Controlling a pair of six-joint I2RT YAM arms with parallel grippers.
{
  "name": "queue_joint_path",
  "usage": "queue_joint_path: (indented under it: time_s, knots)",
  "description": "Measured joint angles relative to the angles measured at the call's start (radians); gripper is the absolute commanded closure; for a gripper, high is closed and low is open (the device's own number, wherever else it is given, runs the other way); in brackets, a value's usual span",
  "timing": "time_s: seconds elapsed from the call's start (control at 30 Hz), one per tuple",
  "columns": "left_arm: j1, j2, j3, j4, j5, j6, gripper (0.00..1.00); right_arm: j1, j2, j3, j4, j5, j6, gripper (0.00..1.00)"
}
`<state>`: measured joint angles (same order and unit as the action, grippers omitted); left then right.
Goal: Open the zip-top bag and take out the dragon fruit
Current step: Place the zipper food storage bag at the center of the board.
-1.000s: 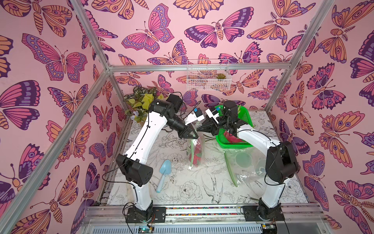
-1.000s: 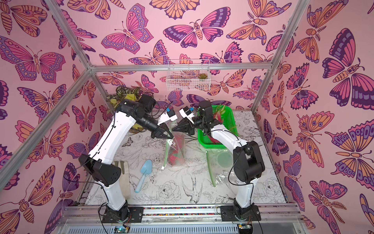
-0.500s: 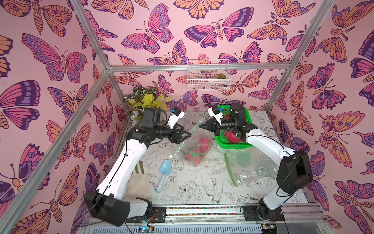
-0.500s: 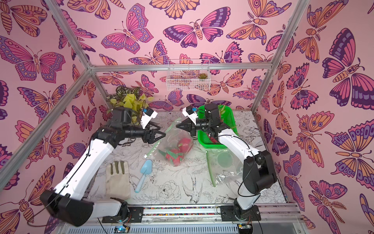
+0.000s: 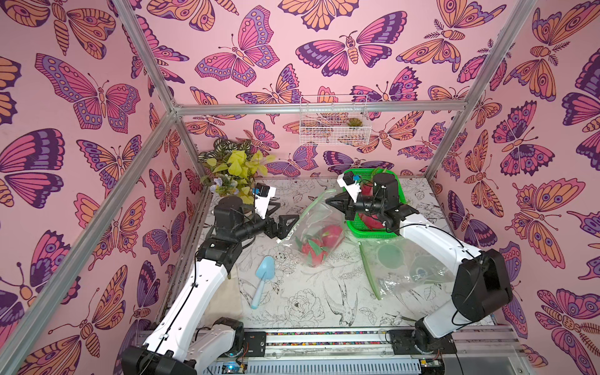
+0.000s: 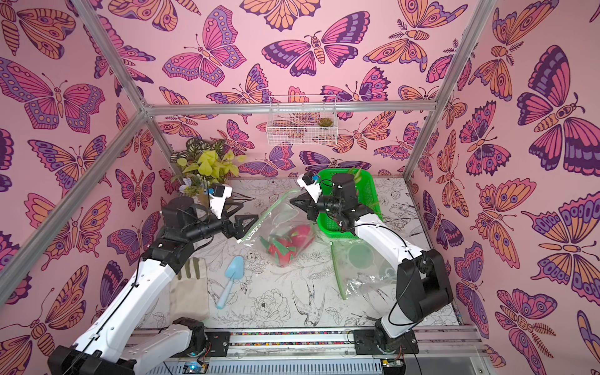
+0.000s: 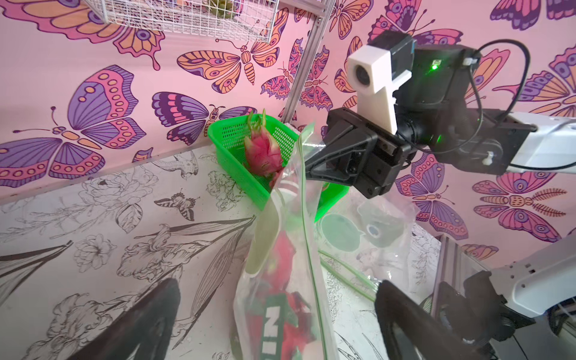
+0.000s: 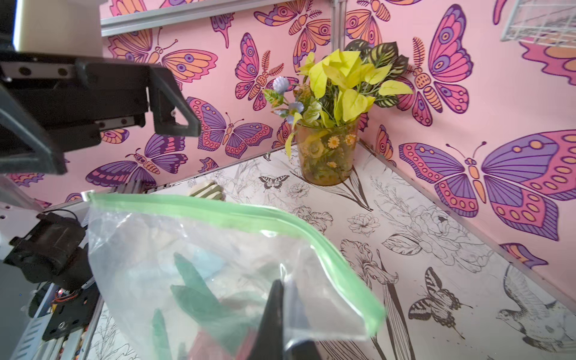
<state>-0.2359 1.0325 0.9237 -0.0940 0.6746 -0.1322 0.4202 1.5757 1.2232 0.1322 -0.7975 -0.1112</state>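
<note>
Two white robot arms with black joints reach inward from the near edge toward each other. The left tool (image 5: 285, 224) is held roughly level, its two black fingers spread wide apart with nothing between them. The right tool (image 5: 332, 203) points back toward it, fingers pressed together, pinching thin clear plastic.

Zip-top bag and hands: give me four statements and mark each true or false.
1. The right hand is shut on the zip-top bag. True.
2. The left hand grips the bag. False: it is open, beside the bag.
3. A dragon fruit lies in the green basket. True.
4. The blue scoop is inside the bag. False: it lies on the table.
</note>
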Motion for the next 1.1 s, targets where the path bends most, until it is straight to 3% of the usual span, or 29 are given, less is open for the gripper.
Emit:
queue_joint_path:
  time_s: [0.23, 0.47, 0.63, 0.87, 0.97, 1.1]
  knots:
    - [-0.006, -0.046, -0.167, 0.105, 0.063, -0.064, 0.01, 0.0, -0.014, -0.006, -0.02, 0.09, 0.014, 1.0]
    - [-0.029, -0.094, -0.246, 0.192, 0.078, -0.092, 0.01, 0.0, -0.016, -0.024, -0.016, 0.173, 0.041, 1.0]
    - [-0.089, -0.069, -0.314, 0.276, 0.082, -0.101, 0.14, 0.0, -0.031, -0.037, -0.016, 0.207, 0.063, 1.0]
    - [-0.111, -0.023, -0.381, 0.439, 0.078, -0.137, 0.47, 0.0, -0.043, -0.046, -0.018, 0.22, 0.063, 1.0]
    - [-0.111, -0.016, -0.382, 0.507, 0.078, -0.148, 0.49, -0.001, -0.05, -0.047, -0.026, 0.225, 0.063, 1.0]
    - [-0.111, -0.015, -0.387, 0.571, 0.085, -0.145, 0.62, -0.002, -0.067, -0.051, -0.035, 0.237, 0.063, 1.0]
